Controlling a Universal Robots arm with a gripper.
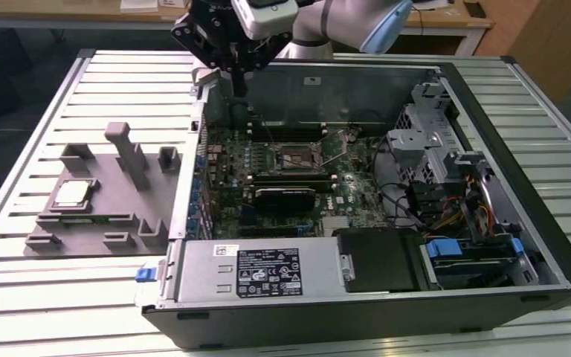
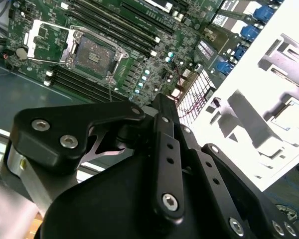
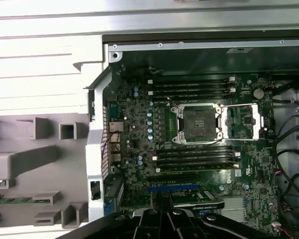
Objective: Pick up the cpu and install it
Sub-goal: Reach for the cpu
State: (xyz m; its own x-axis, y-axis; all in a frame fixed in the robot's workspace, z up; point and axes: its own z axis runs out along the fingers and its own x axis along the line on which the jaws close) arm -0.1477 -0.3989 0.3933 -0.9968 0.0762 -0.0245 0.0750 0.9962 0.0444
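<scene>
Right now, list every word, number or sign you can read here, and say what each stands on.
Nothing can be quoted.
The large white label on the silver power supply: print too small to read.
The small white sticker beside it: too small to read.
The motherboard markings: blurred, unreadable.
The cpu lid, on the grey tray: no text legible.

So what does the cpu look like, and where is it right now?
The cpu is a small flat square chip with a silvery metal lid and a pale tan edge. It lies flat, lid up, in a recess of the grey tray, which sits on the slatted table to the exterior view's left of the open computer case. Only the tray touches it; nothing holds or covers it.
</scene>
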